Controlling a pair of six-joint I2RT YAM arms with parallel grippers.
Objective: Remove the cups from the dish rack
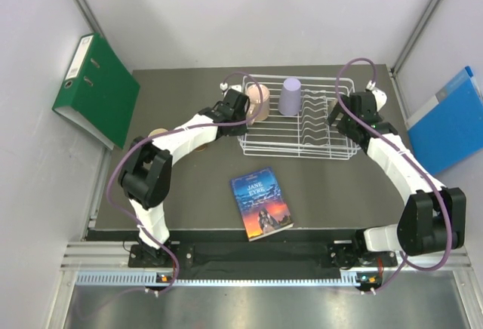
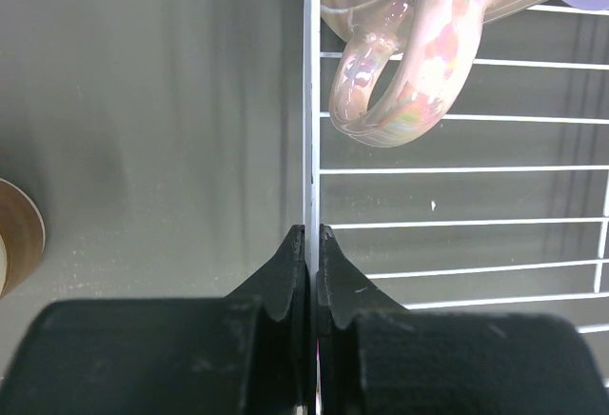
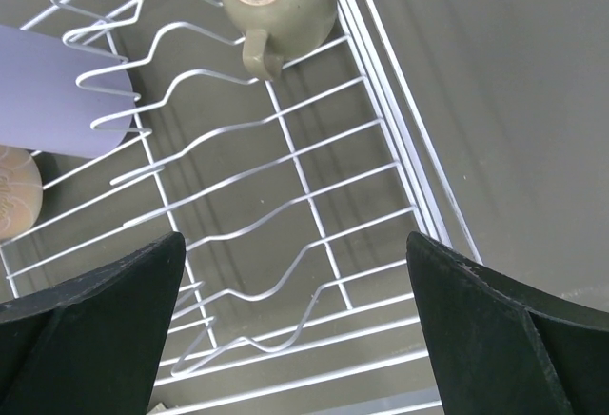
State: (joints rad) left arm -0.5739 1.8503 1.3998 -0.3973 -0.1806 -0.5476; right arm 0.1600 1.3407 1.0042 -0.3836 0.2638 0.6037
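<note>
Three cups sit in the one white wire dish rack (image 1: 313,129): a lilac tumbler (image 1: 290,96), a pale peach mug (image 1: 260,99) at its left end, and an olive mug (image 3: 276,1) near its right rim. A fourth cup (image 1: 158,133), tan, stands on the surface left of the rack, half hidden by the left arm.

From overhead the right arm blocks the olive mug; only the right wrist view shows it, base up. The left wrist view shows the peach mug's pearly handle. It also shows the left fingers (image 2: 285,282) pressed together along the rack's rim wire, though I cannot tell whether they pinch it. The right fingers (image 3: 95,320) are spread wide above the prongs, holding nothing.

One Jane Eyre paperback (image 1: 261,203) lies on the dark grey surface. One green binder (image 1: 94,87) and one blue folder (image 1: 453,121) lean against the white walls.
</note>
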